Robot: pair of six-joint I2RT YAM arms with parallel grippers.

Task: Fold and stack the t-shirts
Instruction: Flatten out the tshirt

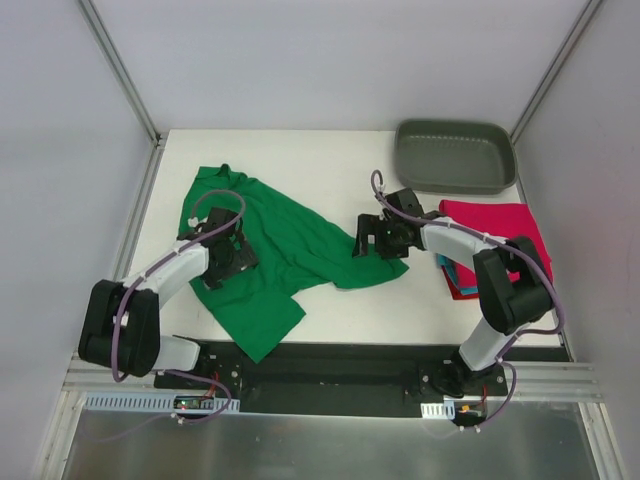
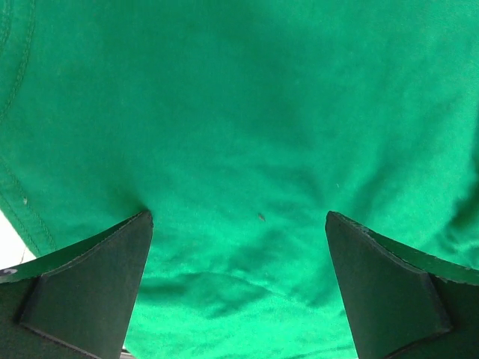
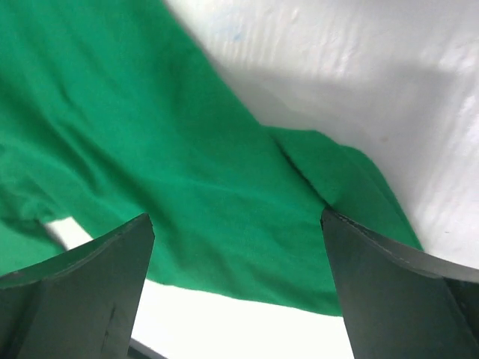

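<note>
Beneath the left gripper and right gripper, both spread wide and empty, lies the green t-shirt

I watch from the top camera, high behind the arm bases, looking down over the whole table. Both wrist cameras face down, very close over the green t-shirt; the right one also catches bare tabletop. All three views share that shirt.

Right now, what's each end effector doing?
Left end effector: open over the bright green cloth t-shirt, holding nothing.
Right end effector: open, holding nothing.
</note>
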